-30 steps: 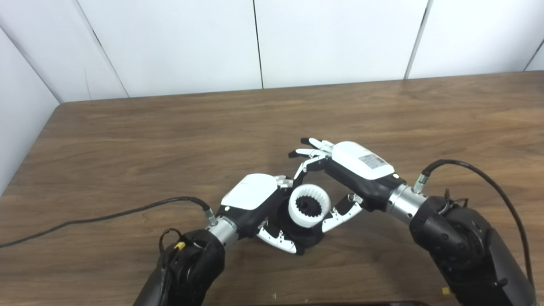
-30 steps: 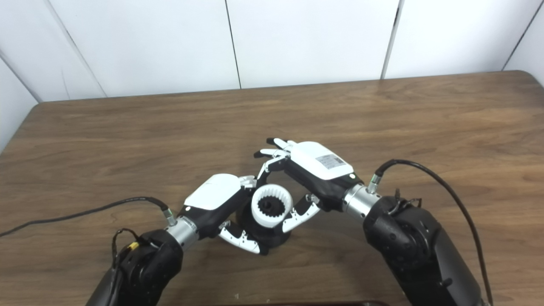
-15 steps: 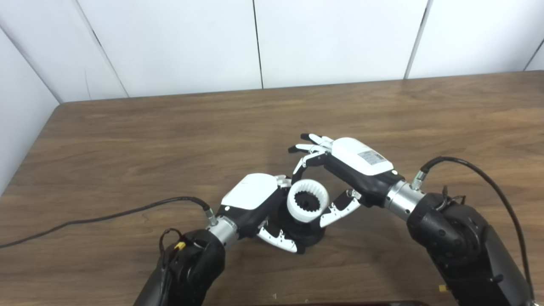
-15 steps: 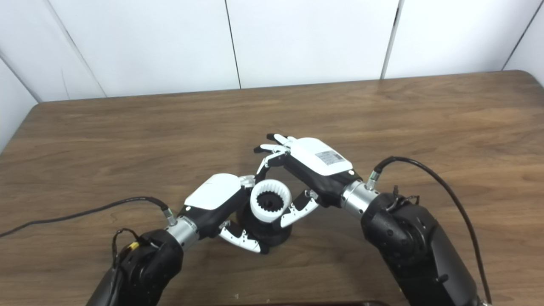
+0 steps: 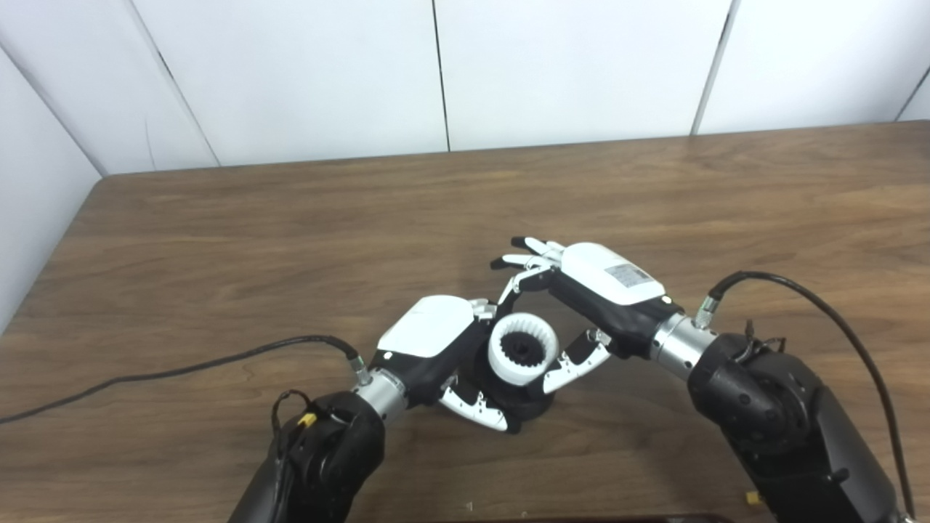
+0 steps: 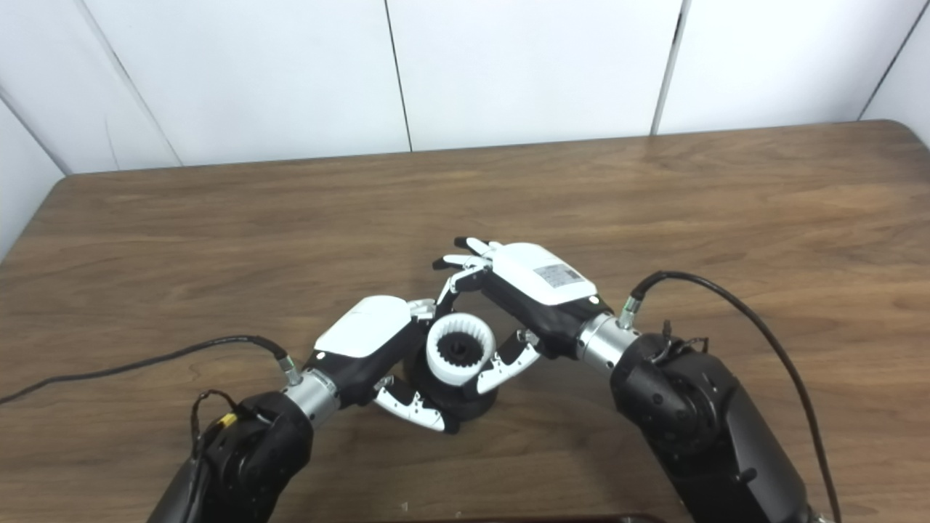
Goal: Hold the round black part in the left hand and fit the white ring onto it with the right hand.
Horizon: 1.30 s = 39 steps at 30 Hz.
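Observation:
The round black part (image 5: 532, 404) stands on the wooden table (image 5: 290, 240) near the front middle. My left hand (image 5: 436, 343) is shut on it, with fingers behind it and the thumb (image 5: 476, 408) under its front. The white ring (image 5: 522, 350), toothed inside, sits on top of the black part, whose toothed black hub shows through the ring's hole. My right hand (image 5: 597, 292) comes in from the right and pinches the ring between a curled finger (image 5: 514, 288) at its far side and the thumb (image 5: 572, 363) at its near right side. The other fingers are spread out straight. The ring also shows in the right eye view (image 6: 460, 349).
A black cable (image 5: 167, 374) runs from my left wrist across the table to the left edge. Another cable (image 5: 814, 290) loops over my right forearm. White wall panels (image 5: 436, 73) stand behind the table's far edge.
My right hand and the white ring have shifted slightly left and down, so the ring sits lower on the black part. My left hand has stayed still.

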Motion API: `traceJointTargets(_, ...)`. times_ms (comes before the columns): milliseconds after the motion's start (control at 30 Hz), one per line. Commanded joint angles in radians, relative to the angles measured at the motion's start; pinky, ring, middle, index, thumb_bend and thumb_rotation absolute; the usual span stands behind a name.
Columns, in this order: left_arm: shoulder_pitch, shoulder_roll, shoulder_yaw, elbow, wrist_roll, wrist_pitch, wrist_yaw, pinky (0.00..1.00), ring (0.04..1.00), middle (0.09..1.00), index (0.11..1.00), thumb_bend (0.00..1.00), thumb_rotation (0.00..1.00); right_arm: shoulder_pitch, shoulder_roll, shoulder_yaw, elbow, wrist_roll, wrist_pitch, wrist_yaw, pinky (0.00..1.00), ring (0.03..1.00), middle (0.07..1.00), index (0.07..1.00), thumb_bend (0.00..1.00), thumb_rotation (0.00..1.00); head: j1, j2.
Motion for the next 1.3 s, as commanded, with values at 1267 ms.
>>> traceJointTargets(1267, -0.036, 0.000, 0.006, -0.033, 0.009, -0.022, 0.033, 0.85, 0.907, 0.868, 0.746, 0.83, 0.40, -0.010, -0.024, 0.011, -0.012, 0.013, -0.012, 0.011, 1.00, 0.996, 0.901, 0.692, 0.89, 0.40, 0.000, 0.004)
